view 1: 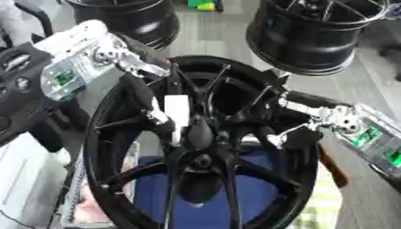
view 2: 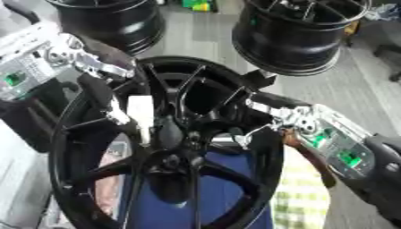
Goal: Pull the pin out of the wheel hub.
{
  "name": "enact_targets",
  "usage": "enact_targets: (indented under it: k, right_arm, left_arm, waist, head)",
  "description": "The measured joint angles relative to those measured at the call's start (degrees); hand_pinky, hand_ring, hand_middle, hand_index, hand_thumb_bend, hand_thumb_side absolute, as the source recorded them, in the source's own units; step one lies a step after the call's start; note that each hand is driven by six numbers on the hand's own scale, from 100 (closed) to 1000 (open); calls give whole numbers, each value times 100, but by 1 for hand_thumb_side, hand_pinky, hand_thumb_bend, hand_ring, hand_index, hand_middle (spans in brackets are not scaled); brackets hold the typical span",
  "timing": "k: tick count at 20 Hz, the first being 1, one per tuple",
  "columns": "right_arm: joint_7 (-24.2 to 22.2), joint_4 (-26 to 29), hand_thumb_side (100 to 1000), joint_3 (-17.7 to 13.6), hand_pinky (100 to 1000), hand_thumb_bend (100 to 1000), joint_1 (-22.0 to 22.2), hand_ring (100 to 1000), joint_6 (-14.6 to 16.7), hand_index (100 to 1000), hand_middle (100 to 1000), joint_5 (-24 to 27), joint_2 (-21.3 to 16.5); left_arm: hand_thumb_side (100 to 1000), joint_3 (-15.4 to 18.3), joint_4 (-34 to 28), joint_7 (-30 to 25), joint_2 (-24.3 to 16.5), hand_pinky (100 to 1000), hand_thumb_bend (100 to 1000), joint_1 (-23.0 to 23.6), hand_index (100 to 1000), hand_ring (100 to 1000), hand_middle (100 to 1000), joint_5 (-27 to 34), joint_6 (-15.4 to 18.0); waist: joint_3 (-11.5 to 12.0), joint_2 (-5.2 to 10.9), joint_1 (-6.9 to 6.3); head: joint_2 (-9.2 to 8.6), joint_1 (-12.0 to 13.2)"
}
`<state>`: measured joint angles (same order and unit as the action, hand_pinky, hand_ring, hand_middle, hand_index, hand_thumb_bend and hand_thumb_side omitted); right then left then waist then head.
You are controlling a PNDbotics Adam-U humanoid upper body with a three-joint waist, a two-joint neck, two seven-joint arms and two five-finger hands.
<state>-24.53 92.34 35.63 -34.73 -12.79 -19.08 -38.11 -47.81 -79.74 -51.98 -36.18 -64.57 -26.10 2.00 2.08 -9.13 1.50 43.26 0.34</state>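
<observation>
On a grey floor, the left robot hand (view 1: 156, 114) reaches for the white pin (view 1: 177, 112) to pull it, while the right robot hand (view 1: 294, 134) grips the wheel's (view 1: 117, 134) spokes to steady it.

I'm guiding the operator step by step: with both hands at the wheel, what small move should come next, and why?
Probably move the left robot hand a little further in and close it on the pin. Its fingers appear open near a white pin-like piece just above the hub, so the grasp doesn't look made yet. The right robot hand rests against the wheel on the other side, seemingly steadying it.
</observation>
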Motion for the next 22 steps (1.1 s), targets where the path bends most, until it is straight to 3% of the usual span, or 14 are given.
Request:
enact_targets:
  k: [11,22]
  right_arm:
    - [9,1,195,0,799,100,1,699,-9,708,617,1,8]
    - [12,2,197,0,799,100,1,699,-12,709,617,1,39]
  left_arm:
    - [694,2,-81,-5,102,882,537,-57,848,859,734,-1,-144]
    - [620,1,-109,-5,159,843,502,-83,760,758,592,-35,-258]
  waist:
    - [-7,-1,3]
    - [-27,-2,1]
  head:
    - [-2,10]
    - [-5,26]
